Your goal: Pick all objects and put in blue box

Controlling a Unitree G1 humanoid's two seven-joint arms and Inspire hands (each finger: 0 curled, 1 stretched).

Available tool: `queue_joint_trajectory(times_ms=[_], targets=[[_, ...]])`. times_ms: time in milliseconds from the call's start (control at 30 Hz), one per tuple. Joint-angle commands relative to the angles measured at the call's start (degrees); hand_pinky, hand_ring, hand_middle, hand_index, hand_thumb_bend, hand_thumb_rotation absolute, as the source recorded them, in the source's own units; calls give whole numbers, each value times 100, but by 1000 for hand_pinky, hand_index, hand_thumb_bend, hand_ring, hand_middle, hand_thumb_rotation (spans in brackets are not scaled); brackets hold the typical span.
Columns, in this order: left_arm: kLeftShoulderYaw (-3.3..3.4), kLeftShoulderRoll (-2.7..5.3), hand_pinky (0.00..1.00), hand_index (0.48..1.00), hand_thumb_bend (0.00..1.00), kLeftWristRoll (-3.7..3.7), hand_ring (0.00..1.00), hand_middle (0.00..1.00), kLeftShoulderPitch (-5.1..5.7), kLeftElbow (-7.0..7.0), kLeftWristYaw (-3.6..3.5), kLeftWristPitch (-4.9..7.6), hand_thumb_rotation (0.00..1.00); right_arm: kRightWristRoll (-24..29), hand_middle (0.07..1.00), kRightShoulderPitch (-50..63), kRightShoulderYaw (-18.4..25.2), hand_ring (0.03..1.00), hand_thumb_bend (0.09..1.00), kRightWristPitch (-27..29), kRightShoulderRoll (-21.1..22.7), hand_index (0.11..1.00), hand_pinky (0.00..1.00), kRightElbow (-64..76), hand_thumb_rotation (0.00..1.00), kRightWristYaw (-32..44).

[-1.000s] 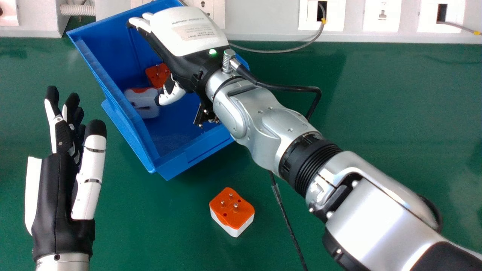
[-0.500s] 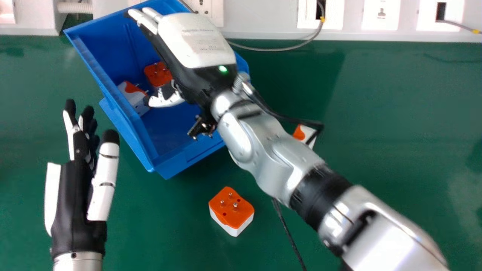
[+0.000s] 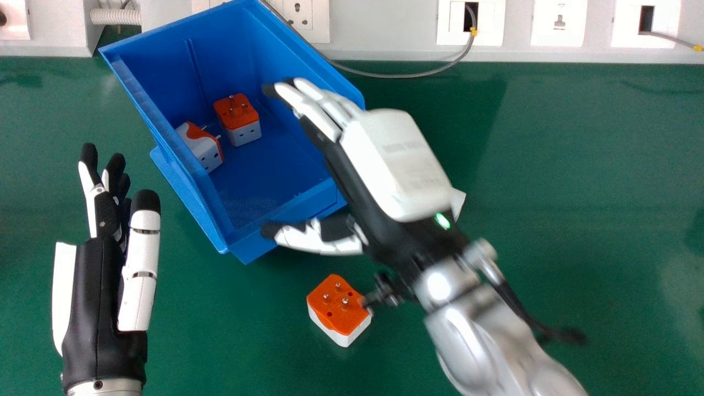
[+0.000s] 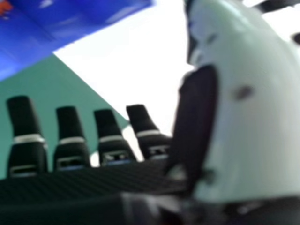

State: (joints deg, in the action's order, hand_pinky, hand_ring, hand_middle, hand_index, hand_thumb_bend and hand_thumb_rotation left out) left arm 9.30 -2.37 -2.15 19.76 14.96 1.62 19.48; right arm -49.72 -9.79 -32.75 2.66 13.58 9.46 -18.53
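one plug (image 3: 241, 115) is in the blue box (image 3: 165, 49), orange face and pins up; a second plug (image 3: 201, 148) is beside it, near the box's left wall, pins pointing towards the first. a third plug (image 3: 336, 308) is on the green table (image 3: 594, 143), near side of the box and apart from it, also pins up. beyond the right hand (image 3: 393, 165) a white piece (image 3: 458, 202) pokes out, mostly hidden. that hand is wide, its fingers straight and its thumb held well away from them, with nothing in its grasp; it hangs across the box's right side. the left hand (image 3: 91, 297) is wide too, left of the box, fingers straight, holding nothing. sockets (image 3: 559, 25) line the back.
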Motion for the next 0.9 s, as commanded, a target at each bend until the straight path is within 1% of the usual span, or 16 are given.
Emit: queue_joint_trajectory(times_ms=[0,67,167,200,300,400,500,533,600,633,700,733,767,800,833,867], targets=[[-20,33,1000,1000,269,-4,1000,1000,20,135,32,199,913,-81,836,412,137,783,495,236,140,828,613,381,368,-205],[-1,28,1000,1000,266,14,1000,1000,2,69,31,268,911,-104,821,768,193,764,493,457,253,817,597,386,405,-348],[21,20,1000,1000,249,-19,1000,1000,-27,-19,46,393,893,-153,804,1112,233,755,496,702,391,793,591,285,424,-431],[26,11,1000,1000,243,-17,1000,1000,-40,-50,42,432,890,-149,801,1176,241,753,499,747,408,788,590,250,424,-423],[38,4,1000,1000,251,61,1000,1000,-65,-105,9,466,887,-169,791,1344,227,748,510,836,473,778,601,87,414,-366],[57,-16,1000,1000,242,76,1000,1000,-81,-167,-9,522,887,-158,785,1379,224,746,532,877,450,767,611,-116,383,-301],[63,-18,1000,1000,265,61,1000,1000,-71,-109,4,359,889,-220,795,1369,204,766,532,820,423,768,630,-307,373,-184],[67,-25,1000,1000,270,57,1000,1000,-73,-109,0,350,901,-250,801,1367,193,774,526,797,420,777,636,-351,384,-140],[76,-26,1000,1000,267,29,1000,1000,-69,-102,15,341,910,-308,804,1341,167,777,529,752,396,781,639,-486,379,-75],[80,-28,1000,1000,281,32,1000,1000,-75,-110,16,356,911,-344,811,1316,153,783,528,747,376,790,647,-581,385,-88],[85,-39,1000,1000,273,53,1000,1000,-73,-115,0,379,912,-402,805,1276,130,775,537,713,324,786,638,-751,386,-101],[89,-41,1000,1000,262,57,1000,1000,-63,-98,-1,346,911,-463,804,1241,110,773,533,689,305,785,639,-834,397,-126],[95,-58,1000,1000,271,70,1000,1000,-58,-100,-19,346,910,-490,799,1208,96,768,526,670,277,782,636,-915,409,-132],[106,-71,1000,1000,265,86,1000,1000,-67,-124,-29,372,910,-534,802,1171,83,770,526,655,253,783,638,-991,410,-148],[116,-80,1000,1000,266,126,1000,1000,-79,-156,-47,408,910,-564,804,1125,71,770,521,650,219,785,638,-1090,422,-184],[127,-98,1000,1000,270,105,1000,1000,-86,-186,-45,451,903,-611,802,1076,57,767,526,629,193,785,636,-1171,415,-200]])
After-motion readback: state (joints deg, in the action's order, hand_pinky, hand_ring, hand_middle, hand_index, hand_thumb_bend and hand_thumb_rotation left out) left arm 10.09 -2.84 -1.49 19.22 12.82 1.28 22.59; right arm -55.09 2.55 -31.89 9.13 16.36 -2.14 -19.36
